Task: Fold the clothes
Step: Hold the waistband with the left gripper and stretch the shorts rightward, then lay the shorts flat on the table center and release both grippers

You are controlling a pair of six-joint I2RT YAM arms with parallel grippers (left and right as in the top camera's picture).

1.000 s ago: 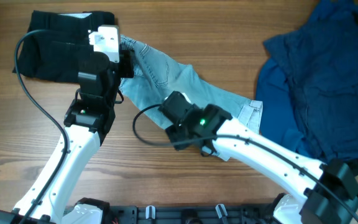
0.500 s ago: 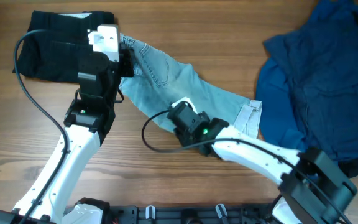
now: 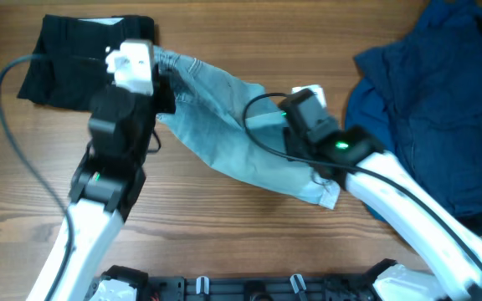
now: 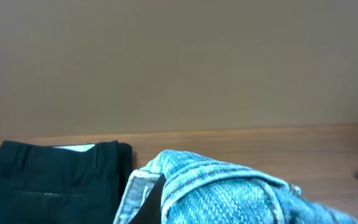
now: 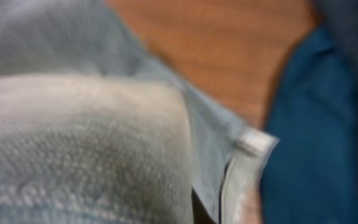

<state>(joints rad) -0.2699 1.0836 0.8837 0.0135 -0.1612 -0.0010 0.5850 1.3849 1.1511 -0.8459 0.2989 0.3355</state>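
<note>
Light blue jeans (image 3: 224, 138) lie stretched between my two arms on the wooden table (image 3: 224, 242). My left gripper (image 3: 167, 84) is shut on their waistband end, right next to a folded black garment (image 3: 65, 67). In the left wrist view the denim (image 4: 229, 193) bunches over the fingers and hides them. My right gripper (image 3: 281, 117) is shut on the jeans near their upper right edge, with a fold of cloth lifted. The right wrist view is filled by blurred denim (image 5: 73, 143). The hem end (image 3: 329, 192) hangs below the right arm.
A heap of dark blue clothes (image 3: 433, 100) covers the right of the table, also seen in the right wrist view as dark blue cloth (image 5: 328, 124). The black garment (image 4: 48, 180) sits at the far left. Cables trail from both arms.
My right gripper has shut on the jeans and swung up and to the right, dragging cloth with it. The left arm, still gripping, shifted slightly left.
</note>
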